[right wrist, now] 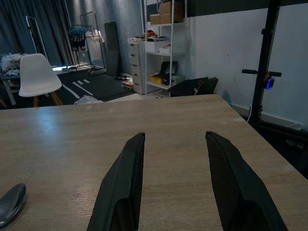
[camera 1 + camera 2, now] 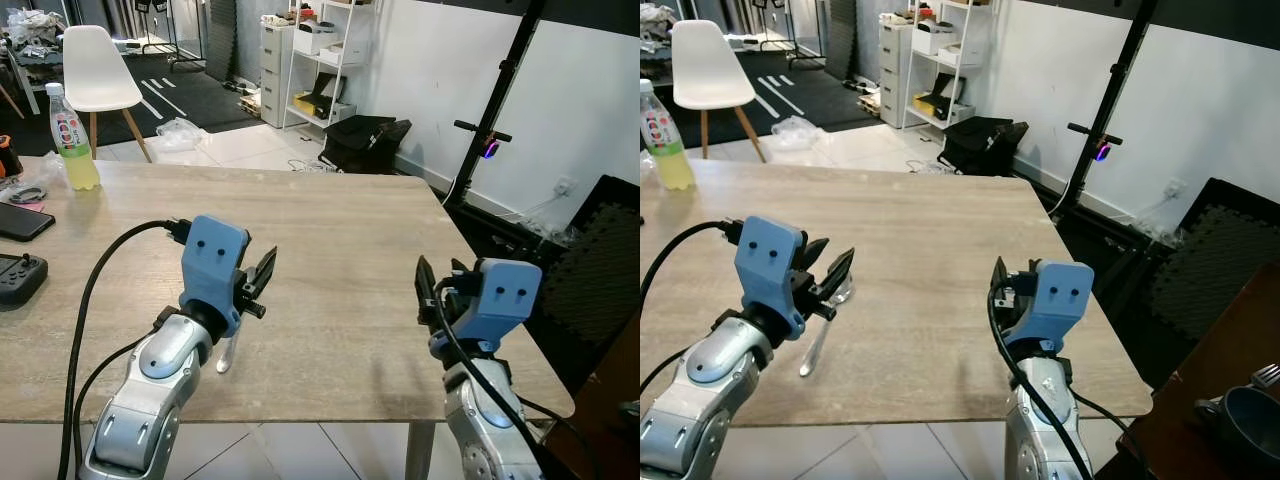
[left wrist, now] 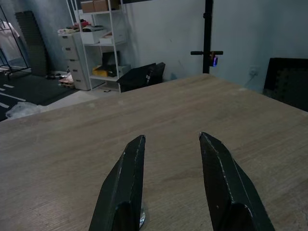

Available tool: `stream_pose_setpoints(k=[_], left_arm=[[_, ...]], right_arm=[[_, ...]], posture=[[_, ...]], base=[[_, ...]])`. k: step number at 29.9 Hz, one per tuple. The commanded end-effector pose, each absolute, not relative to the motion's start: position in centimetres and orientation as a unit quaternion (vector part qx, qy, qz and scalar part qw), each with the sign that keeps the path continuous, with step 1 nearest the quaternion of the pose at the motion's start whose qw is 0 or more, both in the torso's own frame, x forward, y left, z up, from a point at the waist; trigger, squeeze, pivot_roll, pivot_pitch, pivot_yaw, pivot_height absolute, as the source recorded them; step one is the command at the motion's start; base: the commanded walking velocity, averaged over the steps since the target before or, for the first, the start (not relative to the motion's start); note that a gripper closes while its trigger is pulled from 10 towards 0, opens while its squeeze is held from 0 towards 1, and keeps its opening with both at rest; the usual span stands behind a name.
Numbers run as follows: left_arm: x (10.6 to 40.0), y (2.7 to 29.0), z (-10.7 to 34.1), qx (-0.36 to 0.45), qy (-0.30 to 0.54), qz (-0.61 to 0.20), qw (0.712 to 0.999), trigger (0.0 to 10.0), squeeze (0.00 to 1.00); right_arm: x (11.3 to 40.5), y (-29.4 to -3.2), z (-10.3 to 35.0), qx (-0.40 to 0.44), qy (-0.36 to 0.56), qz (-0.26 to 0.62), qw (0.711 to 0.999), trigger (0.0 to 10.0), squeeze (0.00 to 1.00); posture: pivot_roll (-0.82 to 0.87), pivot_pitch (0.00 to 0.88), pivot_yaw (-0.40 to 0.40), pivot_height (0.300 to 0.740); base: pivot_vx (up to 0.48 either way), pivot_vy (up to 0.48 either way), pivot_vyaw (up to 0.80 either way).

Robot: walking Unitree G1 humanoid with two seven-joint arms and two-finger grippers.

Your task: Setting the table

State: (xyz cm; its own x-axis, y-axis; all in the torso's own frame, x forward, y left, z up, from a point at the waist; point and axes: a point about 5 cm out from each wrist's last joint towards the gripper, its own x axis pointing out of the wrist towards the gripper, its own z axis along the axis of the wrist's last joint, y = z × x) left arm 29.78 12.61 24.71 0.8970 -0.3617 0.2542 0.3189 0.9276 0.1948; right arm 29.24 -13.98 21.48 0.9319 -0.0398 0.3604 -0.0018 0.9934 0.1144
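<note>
A metal spoon lies on the wooden table near its front edge, with its bowl pointing away from me. My left gripper hovers just above the spoon's bowl end, open, with nothing between its fingers. A sliver of the spoon shows beneath one finger. My right gripper is held above the front right part of the table, open and empty. In the right wrist view the spoon's bowl lies off to the side of the right gripper.
At the table's far left stand a yellow drink bottle, a dark phone and a black game controller. Behind are a white chair, a shelf unit and a black bag. A dark mug sits low right.
</note>
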Motion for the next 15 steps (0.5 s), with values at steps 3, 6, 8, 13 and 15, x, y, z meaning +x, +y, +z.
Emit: stream_pose_setpoints(k=[3, 6, 8, 13, 15], left_arm=[[29.65, 12.47, 24.50, 0.077, -0.141, -0.176, 0.971, 10.0, 0.00], [29.69, 12.46, 24.49, 0.077, -0.141, -0.177, 0.971, 10.0, 0.00], [29.70, 12.45, 24.50, 0.077, -0.141, -0.177, 0.971, 10.0, 0.00], [29.73, 12.38, 24.53, 0.077, -0.142, -0.178, 0.971, 10.0, 0.00], [29.73, 12.38, 24.54, 0.077, -0.142, -0.178, 0.971, 10.0, 0.00]], right_arm=[[29.29, -14.10, 21.35, 0.054, -0.179, -0.014, 0.982, 10.0, 0.00], [29.29, -14.09, 21.32, 0.054, -0.178, -0.014, 0.982, 10.0, 0.00], [29.30, -14.08, 21.33, 0.054, -0.179, -0.014, 0.982, 10.0, 0.00], [29.34, -14.08, 21.36, 0.053, -0.179, -0.013, 0.982, 10.0, 0.00], [29.34, -14.07, 21.38, 0.053, -0.180, -0.012, 0.982, 10.0, 0.00]], posture=[[0.13, 0.029, -0.014, 0.740], [0.13, 0.029, -0.013, 0.740], [0.13, 0.028, -0.013, 0.740], [0.13, 0.024, -0.015, 0.740], [0.13, 0.024, -0.015, 0.740]], base=[[0.000, 0.000, 0.00], [0.000, 0.000, 0.00], [0.000, 0.000, 0.00], [0.000, 0.000, 0.00], [0.000, 0.000, 0.00]])
